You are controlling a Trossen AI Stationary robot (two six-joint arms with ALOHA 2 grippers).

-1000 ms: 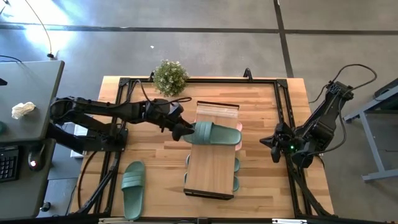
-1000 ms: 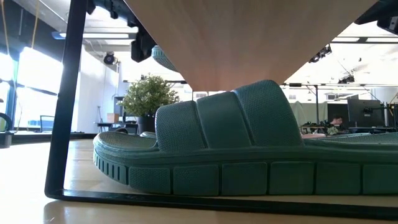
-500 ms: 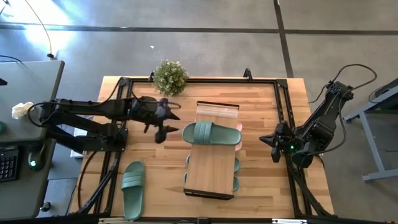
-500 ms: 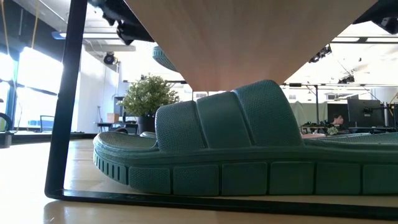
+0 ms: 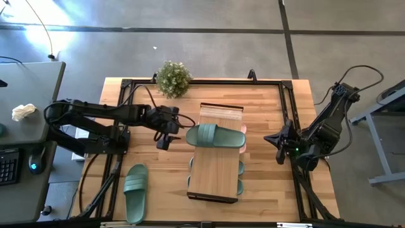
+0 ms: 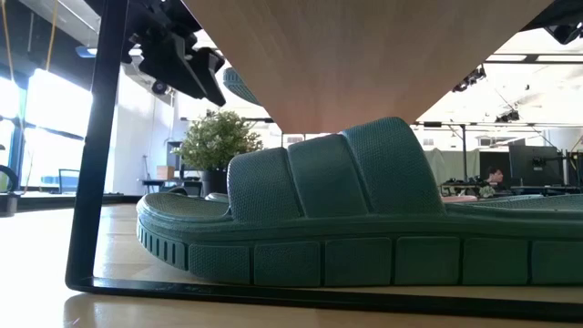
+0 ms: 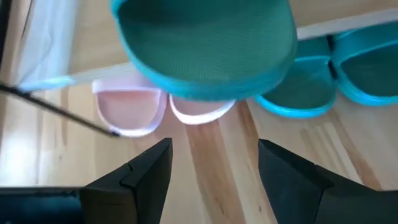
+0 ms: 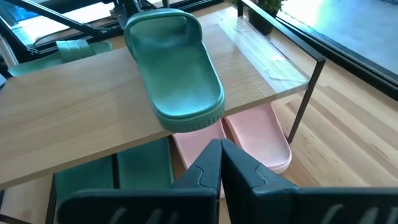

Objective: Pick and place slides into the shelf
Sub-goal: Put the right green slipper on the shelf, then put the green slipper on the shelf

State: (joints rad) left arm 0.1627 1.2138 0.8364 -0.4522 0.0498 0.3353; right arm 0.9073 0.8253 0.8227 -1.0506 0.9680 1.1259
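Observation:
A sage green slide (image 5: 215,135) lies on its sole across the shelf's plank top (image 5: 215,171). One end overhangs the shelf's left edge, as the left wrist view (image 7: 205,43) shows. Under the top lie two pink slides (image 8: 258,140) and green slides (image 7: 298,87); one green slide fills the low view (image 6: 364,219). Another green slide (image 5: 135,192) lies on the table at the near left. My left gripper (image 5: 169,132) is open and empty, just left of the shelf; it also shows in the low view (image 6: 182,64). My right gripper (image 5: 278,142) is shut and empty, right of the shelf.
A small potted plant (image 5: 173,78) stands at the far edge, left of the shelf. A black tube frame (image 5: 120,126) runs along the table's edges. Bare tabletop lies between the shelf and the loose green slide.
My left gripper has come away from the overhanging end of the green slide on the shelf top and drawn back toward the table's left edge. The slide stays lying on the top.

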